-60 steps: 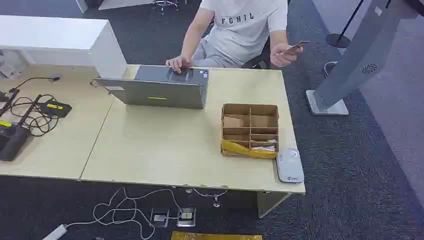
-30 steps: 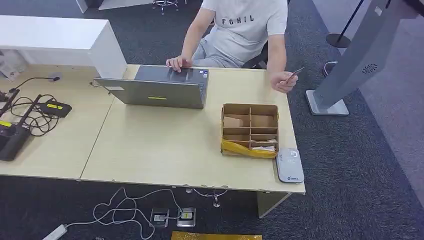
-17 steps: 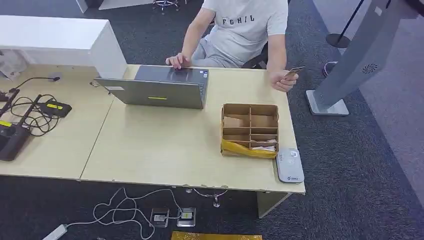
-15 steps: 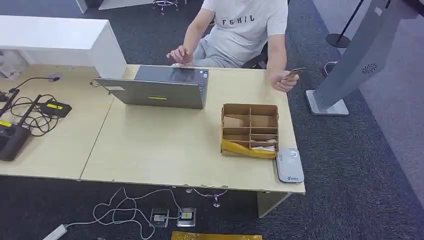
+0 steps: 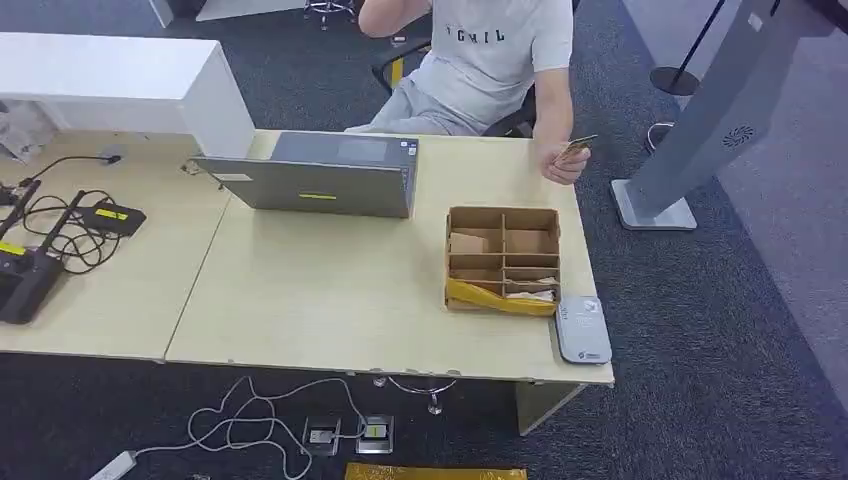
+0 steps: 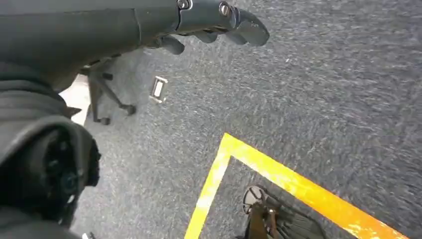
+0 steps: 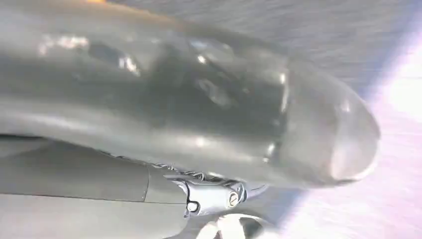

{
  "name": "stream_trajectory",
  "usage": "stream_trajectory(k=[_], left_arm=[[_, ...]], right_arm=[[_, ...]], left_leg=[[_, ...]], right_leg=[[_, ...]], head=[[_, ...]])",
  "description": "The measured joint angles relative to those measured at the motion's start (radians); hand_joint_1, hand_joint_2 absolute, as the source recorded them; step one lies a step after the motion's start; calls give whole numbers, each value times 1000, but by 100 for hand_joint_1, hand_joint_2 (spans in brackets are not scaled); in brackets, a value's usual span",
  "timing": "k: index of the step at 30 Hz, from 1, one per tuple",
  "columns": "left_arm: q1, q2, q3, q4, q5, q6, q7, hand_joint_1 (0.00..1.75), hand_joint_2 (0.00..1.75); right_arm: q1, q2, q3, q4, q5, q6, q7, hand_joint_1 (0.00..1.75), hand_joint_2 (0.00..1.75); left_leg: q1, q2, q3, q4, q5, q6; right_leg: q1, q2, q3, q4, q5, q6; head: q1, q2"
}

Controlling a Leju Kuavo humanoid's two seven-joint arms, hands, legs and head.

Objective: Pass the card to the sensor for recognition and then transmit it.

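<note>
Person's hand (image 5: pixel 563 163) holds the card (image 5: pixel 577 146) beyond the divider box (image 5: pixel 502 258), offered for you; sensor (image 5: pixel 583 329) sits beside the box; left hand (image 6: pixel 219 20) hangs empty, fingers loose; right hand (image 7: pixel 209 114) too blurred, cannot tell.

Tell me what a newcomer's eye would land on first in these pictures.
First the person seated behind the table, holding a card up over its far right corner. Next the divided cardboard box near the table's right end, with the grey card sensor at its front right corner. The laptop sits at the far edge, left of the box.
</note>
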Motion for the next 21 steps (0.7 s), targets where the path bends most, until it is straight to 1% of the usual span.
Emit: stream_trajectory(k=[2, 4, 5, 7, 9, 10, 11, 12, 14, 15, 17, 18, 20, 21], left_arm=[[-1, 1, 0, 0, 0, -5, -8, 0, 0], [-1, 1, 0, 0, 0, -5, -12, 0, 0], [0, 0, 0, 0, 0, -5, -12, 0, 0], [2, -2, 0, 0, 0, -6, -13, 0, 0], [3, -2, 0, 0, 0, -6, -13, 0, 0], [1, -2, 0, 0, 0, -7, -13, 0, 0], [-1, -1, 0, 0, 0, -9, -16, 0, 0], [0, 2, 0, 0, 0, -16, -21, 0, 0], [-1, 2, 0, 0, 1, -27, -28, 0, 0], [-2, 3, 0, 0, 1, -30, -32, 0, 0], [-2, 6, 0, 0, 1, -36, -36, 0, 0], [-1, 6, 0, 0, 1, -37, -37, 0, 0], [1, 6, 0, 0, 2, -38, -37, 0, 0], [1, 7, 0, 0, 1, -38, -37, 0, 0]], right_arm=[[-84, -93, -3, -12, 18, 4, 26, 0, 0], [-132, -167, -5, -24, 20, 4, 27, 0, 0], [-143, -187, -6, -27, 18, 4, 23, 0, 0], [-155, -214, -10, -31, 18, 10, 15, 0, 0], [-202, -237, -9, -34, 39, 24, 30, 0, 0], [-223, -253, -8, -39, 51, 31, 34, 0, 0], [-254, -269, -6, -45, 75, 27, 46, 0, 0], [-325, -288, 6, -52, 120, 12, 71, 0, 0], [-443, -320, 52, -69, 199, 2, 107, 0, 0], [-494, -335, 77, -81, 224, 3, 120, 0, 0], [-554, -360, 120, -100, 245, 8, 136, 0, 0], [-584, -366, 137, -104, 248, 9, 138, 0, 0], [-650, -373, 180, -105, 241, 10, 129, 0, 0], [-667, -380, 204, -105, 236, 11, 119, 0, 0]], left_leg=[[-1, 1, -1, 0, 0, 2], [2, -2, -1, 0, 1, 2], [3, -4, -1, 0, 1, 2], [3, -5, -2, 0, 1, 2], [0, -3, -3, 0, 1, 2], [-1, -2, -3, 0, 1, 2], [-1, -2, -5, 0, 1, 3], [-1, -1, -5, 0, 1, 2], [-3, 1, -4, 0, 2, 3], [-3, 0, -4, 0, 3, 4], [0, -6, -7, 0, 4, 5], [1, -8, -8, 0, 5, 4], [-2, -8, -9, 0, 5, 4], [-1, -8, -9, 0, 5, 5]], right_leg=[[-1, 0, -2, 0, 0, 1], [1, -5, 0, 0, 0, 1], [3, -6, 1, -1, 0, 1], [3, -7, 1, -1, 0, 1], [0, -5, -2, 1, 0, 1], [-1, -5, -2, 1, 0, 1], [-1, -5, -2, 2, 0, 1], [-1, -4, -3, 2, 0, 1], [-4, 0, -6, 4, 1, 2], [-2, -2, -5, 3, 1, 2], [0, -9, -5, 3, 1, 2], [1, -11, -4, 1, 1, 2], [-1, -11, -6, 1, 1, 2], [-1, -11, -6, 1, 1, 2]], head=[[-1, 0], [2, 0], [0, 0], [0, 0], [0, 0], [-5, 0], [-5, 0], [3, 0], [-4, 0], [-2, 0], [-3, 0], [0, 0], [-4, 0], [-5, 0]])
